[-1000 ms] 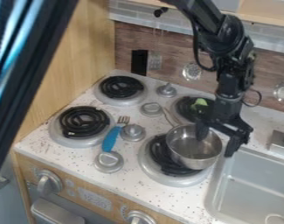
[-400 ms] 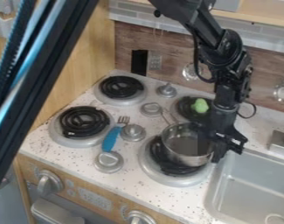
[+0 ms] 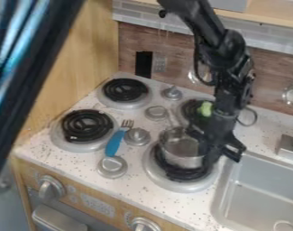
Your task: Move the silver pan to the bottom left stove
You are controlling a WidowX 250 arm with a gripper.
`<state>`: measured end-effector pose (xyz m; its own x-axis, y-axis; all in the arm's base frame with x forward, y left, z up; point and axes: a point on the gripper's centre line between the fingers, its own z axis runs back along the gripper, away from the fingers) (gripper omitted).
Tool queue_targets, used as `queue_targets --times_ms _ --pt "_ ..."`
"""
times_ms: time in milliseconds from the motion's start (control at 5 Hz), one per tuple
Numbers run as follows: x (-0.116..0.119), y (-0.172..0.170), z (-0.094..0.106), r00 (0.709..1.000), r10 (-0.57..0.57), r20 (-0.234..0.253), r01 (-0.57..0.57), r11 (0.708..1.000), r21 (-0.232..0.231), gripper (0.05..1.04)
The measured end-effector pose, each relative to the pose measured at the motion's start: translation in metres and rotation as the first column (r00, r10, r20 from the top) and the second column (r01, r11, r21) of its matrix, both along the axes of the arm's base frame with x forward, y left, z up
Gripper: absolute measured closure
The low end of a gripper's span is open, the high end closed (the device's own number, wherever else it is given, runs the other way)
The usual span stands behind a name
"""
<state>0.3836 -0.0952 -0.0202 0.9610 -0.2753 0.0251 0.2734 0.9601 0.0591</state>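
Hanging at the silver pan's right side, the black gripper (image 3: 210,146) meets the pan at front right

In the camera view, with the silver pan (image 3: 180,151) as the clock's centre, the gripper is at 3 o'clock, overlapping the pan's side. Whether it is spread, pressed together or pinching the pan cannot be told. The arm (image 3: 217,67) comes in from the top edge and slants down to it.

The pan lies over the front-right burner (image 3: 159,177), with its handle pointing toward 11 o'clock. Whether it rests fully on the coil is unclear. The front-left burner (image 3: 86,126), the bottom left one, sits between 9 and 10 o'clock, well apart from the pan; the rear-left burner (image 3: 124,90) is at 11. The rear-right burner (image 3: 190,108), between 12 and 1, bears a green piece (image 3: 205,108), partly behind the arm.

A fork with a blue handle (image 3: 114,142) lies on the speckled white counter (image 3: 79,161) between 9 and 10 o'clock, tines toward 1. It lies between the front-left burner and a round grey knob (image 3: 137,136) at 10 o'clock. The sink basin (image 3: 263,189) is at 4.
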Motion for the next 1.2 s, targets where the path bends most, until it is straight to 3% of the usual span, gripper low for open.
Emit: queue_targets --times_ms 200,400,600,800,1000,1200 --pt "-0.008 0.031 0.027 0.998 -0.048 0.042 0.049 0.999 -0.019 1.017" --pt "-0.011 0.085 0.043 0.993 -0.087 0.080 0.088 0.996 -0.004 1.017" --pt "-0.012 0.122 0.041 0.987 -0.139 0.086 0.139 0.990 0.009 1.018" --pt "-0.009 0.166 0.029 0.987 -0.142 0.071 0.143 0.990 -0.007 1.019" --pt "-0.009 0.193 0.004 0.987 -0.163 0.011 0.163 0.986 -0.026 1.019" --pt "0.005 0.200 -0.009 0.981 -0.192 -0.005 0.192 0.981 -0.010 1.019"
